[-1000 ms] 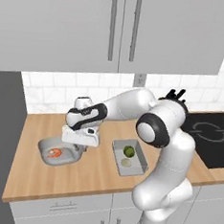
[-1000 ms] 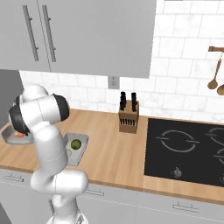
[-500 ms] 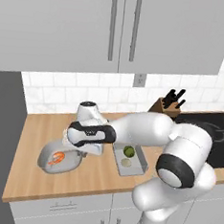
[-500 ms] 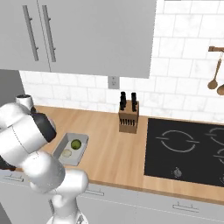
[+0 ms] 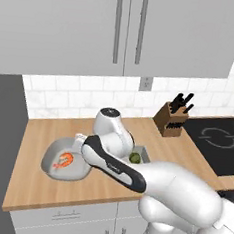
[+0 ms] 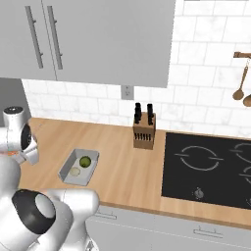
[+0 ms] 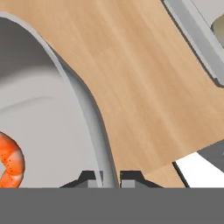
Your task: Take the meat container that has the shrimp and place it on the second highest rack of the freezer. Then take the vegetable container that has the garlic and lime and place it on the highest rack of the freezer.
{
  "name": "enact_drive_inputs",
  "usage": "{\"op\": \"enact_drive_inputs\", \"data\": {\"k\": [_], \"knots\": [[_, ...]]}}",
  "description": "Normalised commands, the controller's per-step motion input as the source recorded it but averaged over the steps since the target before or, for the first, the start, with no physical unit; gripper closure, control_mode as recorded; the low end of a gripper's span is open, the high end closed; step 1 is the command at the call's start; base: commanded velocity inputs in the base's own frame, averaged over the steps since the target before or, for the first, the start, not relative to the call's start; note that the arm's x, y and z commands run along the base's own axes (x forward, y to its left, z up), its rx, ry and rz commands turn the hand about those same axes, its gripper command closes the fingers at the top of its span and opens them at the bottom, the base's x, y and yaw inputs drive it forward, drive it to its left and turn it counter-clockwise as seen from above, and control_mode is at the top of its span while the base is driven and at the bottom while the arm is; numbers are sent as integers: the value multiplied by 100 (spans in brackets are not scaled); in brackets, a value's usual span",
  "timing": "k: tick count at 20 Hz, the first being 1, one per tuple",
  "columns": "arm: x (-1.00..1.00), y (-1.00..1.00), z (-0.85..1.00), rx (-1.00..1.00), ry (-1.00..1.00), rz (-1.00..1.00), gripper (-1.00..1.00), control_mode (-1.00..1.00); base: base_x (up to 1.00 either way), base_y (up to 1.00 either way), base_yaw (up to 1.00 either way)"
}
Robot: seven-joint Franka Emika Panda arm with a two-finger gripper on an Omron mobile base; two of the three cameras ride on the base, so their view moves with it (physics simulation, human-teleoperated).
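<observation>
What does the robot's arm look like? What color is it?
The arm is shiny white with smooth, rounded, chunky segments and dark grey to black bands at the joints. One joint ends in a round cap with a dark disc. The gripper has two small dark fingertips.

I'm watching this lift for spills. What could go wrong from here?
The end effector is shut on just the thin rim of the meat container, so the tub may tilt or slip when carried. The loose shrimp could then slide out. The rectangular tray sits close by and might get bumped.
</observation>
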Motion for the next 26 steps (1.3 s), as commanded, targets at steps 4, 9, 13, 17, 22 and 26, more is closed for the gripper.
{"op": "enact_drive_inputs", "data": {"k": [4,9,13,17,22,26], "knots": [[-36,-27,89,16,-9,-11,100,-100,0,0,0],[-3,-29,87,12,-2,-19,100,-100,0,0,0],[3,-53,58,10,2,-14,100,-100,0,0,0],[23,-81,9,15,4,-1,100,-100,0,0,0],[7,-44,-8,7,1,0,100,-100,0,0,0],[0,0,-13,0,0,0,100,100,-27,0,-1]]}}
